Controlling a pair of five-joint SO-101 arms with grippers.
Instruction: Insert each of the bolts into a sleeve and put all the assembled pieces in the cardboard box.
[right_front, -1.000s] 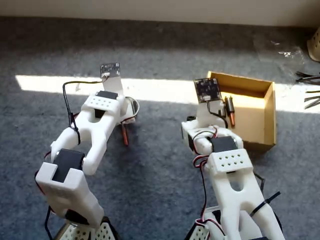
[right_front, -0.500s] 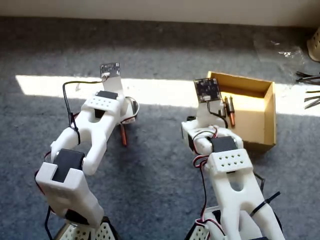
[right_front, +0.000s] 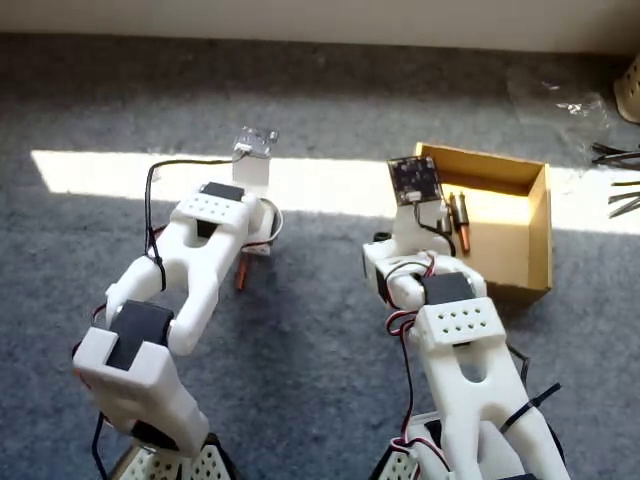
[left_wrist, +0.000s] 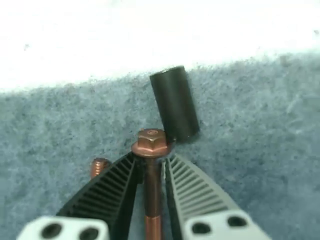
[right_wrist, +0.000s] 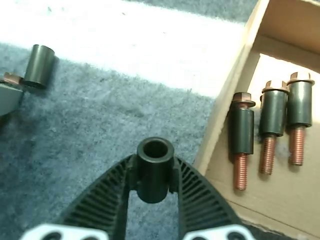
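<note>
left gripper (left_wrist: 152, 161) clenched on bolt (left_wrist: 151, 143) shank, head free | right gripper (right_wrist: 154, 162) grasping sleeve (right_wrist: 155, 181), bore apparently presented for insertion | beside cardboard box (right_wrist: 285, 25) wall

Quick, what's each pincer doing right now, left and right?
Left pincer: closed, holding a copper bolt by its shank.
Right pincer: closed, holding a black sleeve.

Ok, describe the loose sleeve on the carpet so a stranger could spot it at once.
On the grey carpet, left of the cardboard box, find the edge of the sunlit strip. There a black sleeve lies just beyond the bolt in the left end effector. Unlike the others, it is ungripped, unboxed and shows no bolt.
</note>
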